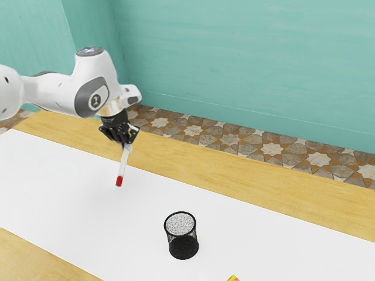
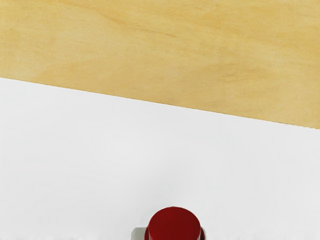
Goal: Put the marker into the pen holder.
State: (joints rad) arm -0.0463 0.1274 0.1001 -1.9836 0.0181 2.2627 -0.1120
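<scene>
- While the white cylindrical marker with a red end (image 1: 123, 161) hangs beneath the black two-finger gripper (image 1: 127, 143), the black mesh cylindrical pen holder (image 1: 184, 246) stands upright on the white sheet (image 1: 281, 240) over the pale wooden table (image 1: 193, 153), well apart from it.
- The fingers are clamped on the marker near its upper end, leaving most of its length below them, red end lowest and leaning slightly in the exterior view.
- In the wrist view, the marker's dark red round end (image 2: 174, 224) shows at the lower edge, over the sheet.
- Done, as far as the pictures show: the marker is in the grip and looks lifted off the sheet, though its exact height I cannot tell.
- Left to do: the carry, the lining up, the lowering and the release. The pen holder lies toward the exterior view's right and nearer that camera, so I judge the task about halfway along.
- The next move calls for travel toward the holder with the red end kept above its rim, then a straighter marker over the open mouth.
- Coming in low or tilted, the red end could catch the rim and tip the holder or twist the marker in the grip.
</scene>
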